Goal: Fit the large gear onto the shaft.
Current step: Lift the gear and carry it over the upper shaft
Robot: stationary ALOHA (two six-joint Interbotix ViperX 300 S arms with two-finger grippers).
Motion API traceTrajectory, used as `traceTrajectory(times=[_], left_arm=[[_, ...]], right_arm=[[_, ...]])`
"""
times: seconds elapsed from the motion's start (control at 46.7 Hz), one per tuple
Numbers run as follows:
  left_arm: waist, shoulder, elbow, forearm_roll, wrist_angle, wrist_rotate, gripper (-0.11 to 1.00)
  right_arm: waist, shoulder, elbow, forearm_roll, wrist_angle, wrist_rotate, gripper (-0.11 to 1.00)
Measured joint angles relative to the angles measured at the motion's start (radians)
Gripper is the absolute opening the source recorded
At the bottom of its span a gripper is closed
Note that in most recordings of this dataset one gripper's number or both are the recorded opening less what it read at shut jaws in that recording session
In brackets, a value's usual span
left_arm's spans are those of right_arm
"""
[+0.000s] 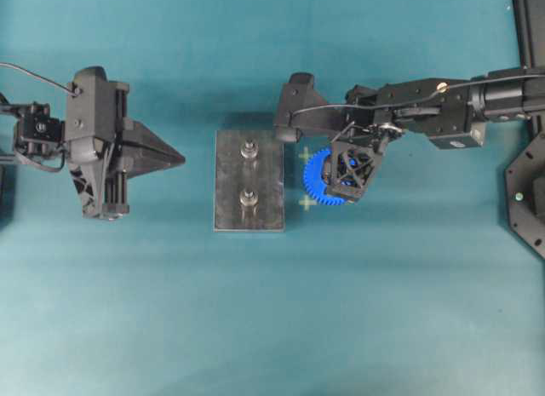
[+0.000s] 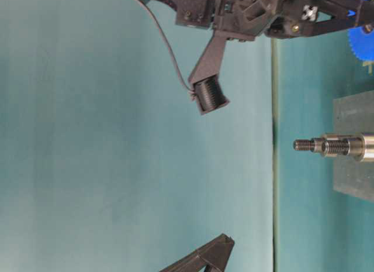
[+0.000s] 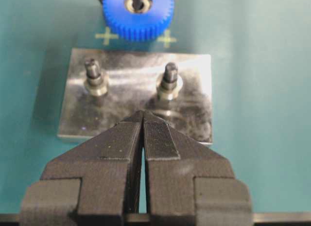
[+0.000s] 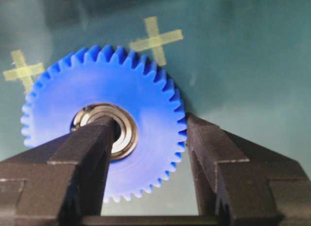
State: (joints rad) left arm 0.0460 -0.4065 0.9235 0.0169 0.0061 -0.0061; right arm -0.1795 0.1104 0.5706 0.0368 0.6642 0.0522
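The right gripper (image 4: 146,138) is reaching down over the large gear (image 1: 325,176), which is lying just to the right of the grey plate (image 1: 228,185) in the overhead view, beside two pale cross marks (image 1: 306,203) on the teal table (image 1: 272,328). In the right wrist view one finger is sitting in the silver bearing ring at the gear's hub while the other finger (image 4: 214,153) is pressing against the toothed rim — so the jaws are clamped on the gear, part-way closed across one side of the wheel. Whether the gear is resting flat on the table or tilting slightly up is hard to judge from these views.

The shaft (image 1: 249,197) is standing upright on the plate, with a second peg (image 1: 249,148) just like it on the far side; both are bare. The gear is sitting well clear of either peg.

The left gripper (image 3: 142,119) is hovering to the left of the plate, apart from it, its tip pointing toward the pegs. Its jaws are standing together — the pads are meeting at the tip with nothing between them.
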Motion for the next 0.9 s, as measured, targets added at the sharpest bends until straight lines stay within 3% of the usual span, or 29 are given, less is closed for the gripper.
traceTrajectory(times=[0.429,0.643,0.9], left_arm=[[-0.002,-0.002,0.011,0.000,-0.002,-0.003,0.00],[-0.002,-0.003,0.018,0.000,-0.002,-0.005,0.00],[-0.002,-0.009,0.032,0.000,-0.002,-0.031,0.00]], right_arm=[[-0.017,-0.032,-0.222,0.000,0.181,0.002,0.49],[-0.023,0.028,-0.371,0.002,0.239,0.000,0.49],[-0.023,0.117,-0.476,0.005,0.293,0.000,0.49]])
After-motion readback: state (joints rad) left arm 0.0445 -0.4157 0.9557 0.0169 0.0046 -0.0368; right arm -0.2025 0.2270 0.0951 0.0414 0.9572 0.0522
